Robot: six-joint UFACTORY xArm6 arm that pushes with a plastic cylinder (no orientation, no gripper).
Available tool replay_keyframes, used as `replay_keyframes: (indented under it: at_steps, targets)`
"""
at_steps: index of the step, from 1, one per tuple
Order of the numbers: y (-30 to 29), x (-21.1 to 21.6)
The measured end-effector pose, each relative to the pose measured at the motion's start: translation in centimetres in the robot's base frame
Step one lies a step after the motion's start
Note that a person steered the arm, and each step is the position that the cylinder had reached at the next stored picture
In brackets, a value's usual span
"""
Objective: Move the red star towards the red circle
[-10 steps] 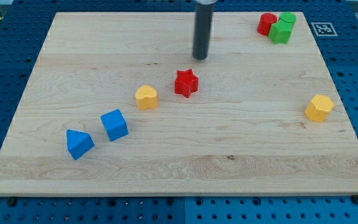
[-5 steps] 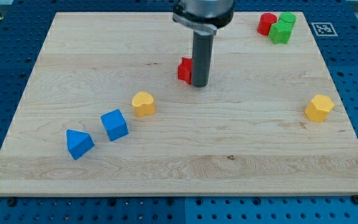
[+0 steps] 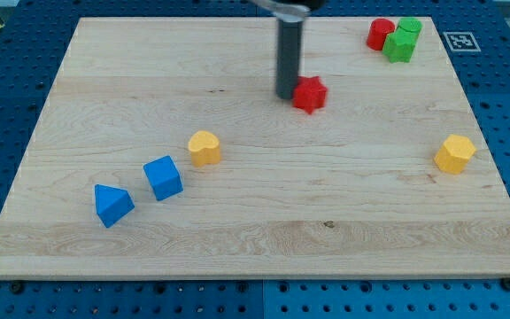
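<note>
The red star (image 3: 310, 93) lies on the wooden board (image 3: 255, 221) a little above its middle. My tip (image 3: 287, 96) stands right at the star's left side, touching it or nearly so. The red circle (image 3: 380, 34) sits at the view's top right corner of the board, pressed against two green blocks (image 3: 403, 40) on its right. The star is well to the left of and below the red circle.
A yellow block (image 3: 205, 147) lies left of centre. A blue cube (image 3: 163, 177) and a blue triangular block (image 3: 112, 205) lie at the lower left. Another yellow block (image 3: 454, 153) sits near the right edge.
The red star has moved up and to the right, from beside the yellow block toward the red circle. My tip went round to the star's left side.
</note>
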State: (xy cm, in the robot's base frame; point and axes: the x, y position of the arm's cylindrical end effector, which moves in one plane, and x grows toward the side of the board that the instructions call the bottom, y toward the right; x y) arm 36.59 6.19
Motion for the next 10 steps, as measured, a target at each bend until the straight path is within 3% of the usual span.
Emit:
replay_keyframes:
  at_steps: [2, 3, 5, 7, 8, 9, 10]
  targets:
    - [-2.9, 2.5]
    - [-1.6, 3.8]
    - [4.5, -4.5]
    - [1.5, 0.6]
    - [2.6, 4.1]
    - [5.6, 4.2]
    - [5.9, -1.0]
